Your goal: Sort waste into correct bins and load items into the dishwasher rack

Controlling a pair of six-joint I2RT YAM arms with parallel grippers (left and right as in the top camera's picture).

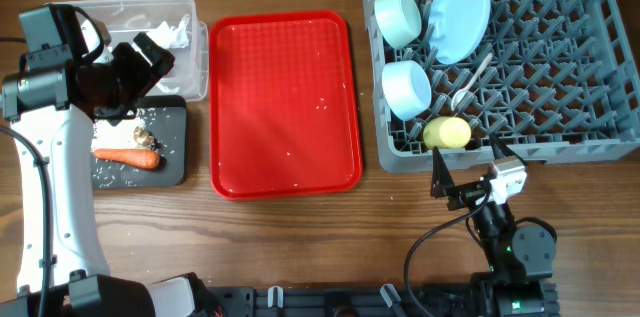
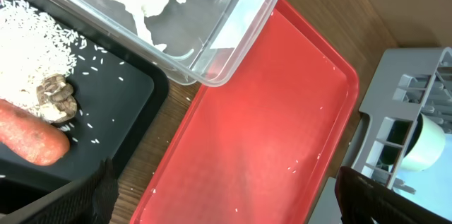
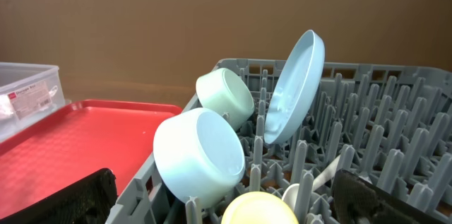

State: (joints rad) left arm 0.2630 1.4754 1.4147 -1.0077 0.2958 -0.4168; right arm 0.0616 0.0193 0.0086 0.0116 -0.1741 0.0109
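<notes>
The clear tub [image 1: 198, 17] holds the crumpled tissue [image 1: 166, 32]. In front of it the black tray [image 1: 176, 117] holds the carrot [image 1: 128, 157], the brown scrap [image 2: 56, 98] and rice [image 2: 28, 54]. My left gripper [image 1: 152, 69] is open and empty above the seam between the two bins. The grey rack [image 1: 560, 77] holds the pale green bowl [image 1: 397, 17], plate [image 1: 460, 12], light blue bowl [image 1: 406, 89], yellow cup [image 1: 447, 133] and spoon [image 1: 470, 82]. My right gripper [image 1: 468, 164] is open and empty at the rack's front edge. I cannot make out the red wrapper.
The flat red tray [image 1: 285, 107] lies between the bins and the rack, with a few loose rice grains [image 1: 322, 103] on it. The wooden table shows around everything. The rack's right half has only upright pegs.
</notes>
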